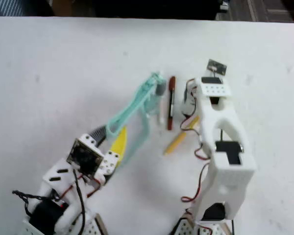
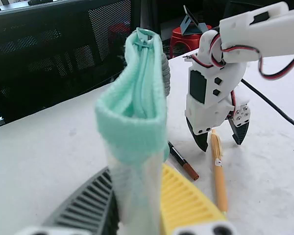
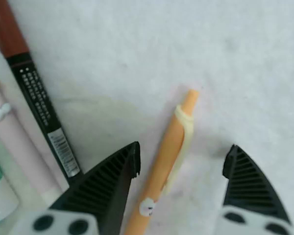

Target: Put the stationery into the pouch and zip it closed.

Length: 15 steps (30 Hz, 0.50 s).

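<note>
Pouch (image 1: 137, 105): mint green with a clear panel. It is clamped at its near end in my left gripper (image 1: 112, 139) and stretches away from it across the table (image 1: 49, 73) toward the stationery. In the left wrist view the pouch (image 2: 132, 122) rises between my grey and yellow fingers (image 2: 186, 205), zip edge uppermost and pull at the far end. I cannot tell whether the zip is open. A grey item (image 1: 160, 88) sits at the far end of the pouch; I cannot identify it.

Stationery on the table, just beyond the pouch:
- Brown marker (image 1: 171, 103), lying beside the far end of the pouch and roughly parallel to my right arm.
- Orange pen (image 1: 181, 137), lying at a slant, one end under my right arm and close to the marker's near end.
- Pale pink pen (image 3: 14, 142), just beside the marker. I cannot tell whether it lies inside the clear panel or outside it.

Right gripper (image 3: 183, 148): spread wide, low over the table and straddling the orange pen. The pen lies in the gap, nearer one black finger (image 3: 112, 181), and I grip nothing. The marker lies just outside that same finger and the pink pen past it, so both crowd that side.
</note>
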### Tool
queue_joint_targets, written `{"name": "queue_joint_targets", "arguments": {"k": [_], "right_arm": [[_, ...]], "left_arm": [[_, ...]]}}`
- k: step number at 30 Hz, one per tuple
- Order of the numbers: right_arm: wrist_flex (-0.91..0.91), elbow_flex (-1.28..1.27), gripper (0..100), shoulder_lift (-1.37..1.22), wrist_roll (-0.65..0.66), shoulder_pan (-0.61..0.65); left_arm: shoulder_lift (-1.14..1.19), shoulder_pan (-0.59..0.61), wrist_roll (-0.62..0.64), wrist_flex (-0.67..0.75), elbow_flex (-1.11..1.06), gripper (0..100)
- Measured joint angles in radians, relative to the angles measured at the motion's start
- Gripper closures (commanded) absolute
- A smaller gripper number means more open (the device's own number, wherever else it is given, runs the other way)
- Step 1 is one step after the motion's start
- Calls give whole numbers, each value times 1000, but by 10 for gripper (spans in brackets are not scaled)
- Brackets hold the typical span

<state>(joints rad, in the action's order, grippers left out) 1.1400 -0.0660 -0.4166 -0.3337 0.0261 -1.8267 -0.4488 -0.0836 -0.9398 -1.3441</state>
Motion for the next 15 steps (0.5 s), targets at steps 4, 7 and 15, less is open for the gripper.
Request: {"name": "queue_joint_targets", "arguments": {"k": [4,7,15], "right_arm": [[5,61,981,-69,-3,-5],[5,74,959,-81,-3,-9],[5,81,982,-86,-3,-31]], "left_arm": [[0,0,0,0,0,977],[0,0,0,0,0,977],[0,0,0,0,0,977]]}}
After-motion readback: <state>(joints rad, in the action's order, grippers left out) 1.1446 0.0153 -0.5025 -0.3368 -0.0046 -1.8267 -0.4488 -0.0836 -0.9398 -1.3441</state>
